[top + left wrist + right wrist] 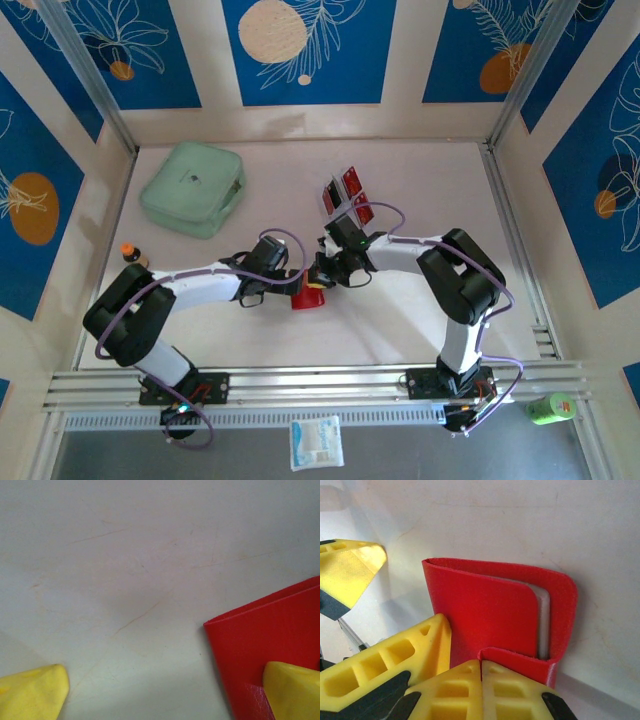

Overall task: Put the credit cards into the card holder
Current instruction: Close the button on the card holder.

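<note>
card holder (490,610): matt grained leatherette | table (125,555): smooth, faintly scratched | right claw fingers (427,645): matt plastic

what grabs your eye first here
The red card holder at mid-table, where both arms meet: the right gripper is pinched shut on its edge, the open left gripper over its corner. Next, the red credit cards just beyond, and the mint-green case far left.

High rear overview, close wrist views sharing card holder (490,610)

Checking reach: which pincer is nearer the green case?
Left. The left pincer sits open right of the case, toward the front; the right pincer, shut on the wallet, is farther right.
</note>
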`<action>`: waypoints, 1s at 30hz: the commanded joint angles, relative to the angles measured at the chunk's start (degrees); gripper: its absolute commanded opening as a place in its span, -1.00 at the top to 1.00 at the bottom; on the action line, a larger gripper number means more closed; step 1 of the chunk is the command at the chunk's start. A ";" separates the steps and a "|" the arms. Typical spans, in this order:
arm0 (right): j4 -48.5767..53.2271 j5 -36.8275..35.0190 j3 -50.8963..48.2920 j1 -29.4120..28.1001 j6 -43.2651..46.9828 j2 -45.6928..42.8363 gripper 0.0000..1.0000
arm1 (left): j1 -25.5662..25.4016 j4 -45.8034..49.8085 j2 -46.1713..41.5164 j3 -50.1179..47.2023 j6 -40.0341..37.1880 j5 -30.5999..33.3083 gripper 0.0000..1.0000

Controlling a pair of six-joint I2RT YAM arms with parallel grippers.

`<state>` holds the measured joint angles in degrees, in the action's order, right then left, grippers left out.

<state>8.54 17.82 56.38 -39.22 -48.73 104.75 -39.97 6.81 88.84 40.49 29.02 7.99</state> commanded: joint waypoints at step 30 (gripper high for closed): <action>3.66 0.97 1.15 -0.32 0.00 1.66 1.00 | 0.11 4.06 3.06 -1.28 0.01 -3.15 -1.00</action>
<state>11.20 17.61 57.36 -38.22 -48.69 104.47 -39.97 6.87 88.84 40.56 28.99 7.97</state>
